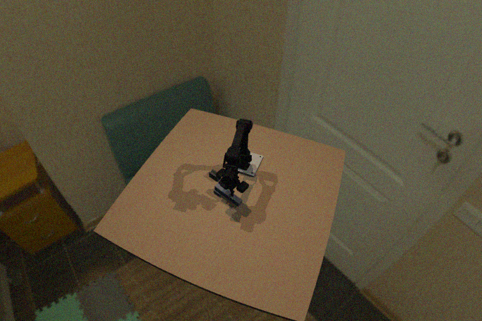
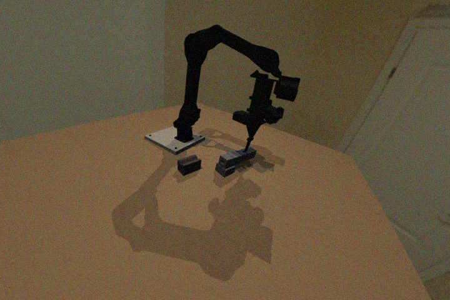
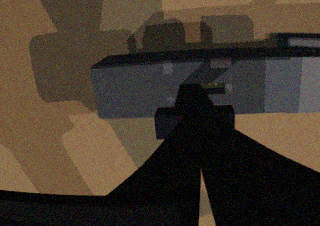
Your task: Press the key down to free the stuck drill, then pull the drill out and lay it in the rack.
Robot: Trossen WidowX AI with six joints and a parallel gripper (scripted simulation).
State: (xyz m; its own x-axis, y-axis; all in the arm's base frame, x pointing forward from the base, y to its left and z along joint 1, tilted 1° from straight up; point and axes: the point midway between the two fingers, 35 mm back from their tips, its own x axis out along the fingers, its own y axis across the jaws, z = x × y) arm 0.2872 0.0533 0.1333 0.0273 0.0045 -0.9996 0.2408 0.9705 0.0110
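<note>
Exterior view: small grooved dark block (image 1: 213,174) (image 2: 189,165), perhaps rack, on tabletop (image 1: 196,242) (image 2: 90,247), just left of frame centre. Long grey block (image 1: 226,195) (image 2: 234,159) (image 3: 135,91) right of it, lower centre. Slim dark pin (image 2: 247,144) (image 3: 165,123) leans up from its top; key or drill, cannot tell which. Gripper (image 1: 231,187) (image 2: 250,137) (image 3: 196,126) narrow, fingers together, nothing held, tip at pin's head. Pale base plate (image 1: 257,160) (image 2: 158,135) farther back, left of centre.

Block (image 1: 227,195) (image 2: 237,158) (image 3: 145,88) on table (image 1: 211,242) (image 2: 303,226) (image 3: 280,136) — rack (image 2: 189,165), beside it

A home-like room; panelled door (image 1: 363,94) (image 2: 434,116); teal chair (image 1: 158,113); foam floor mat (image 1: 61,308).
</note>
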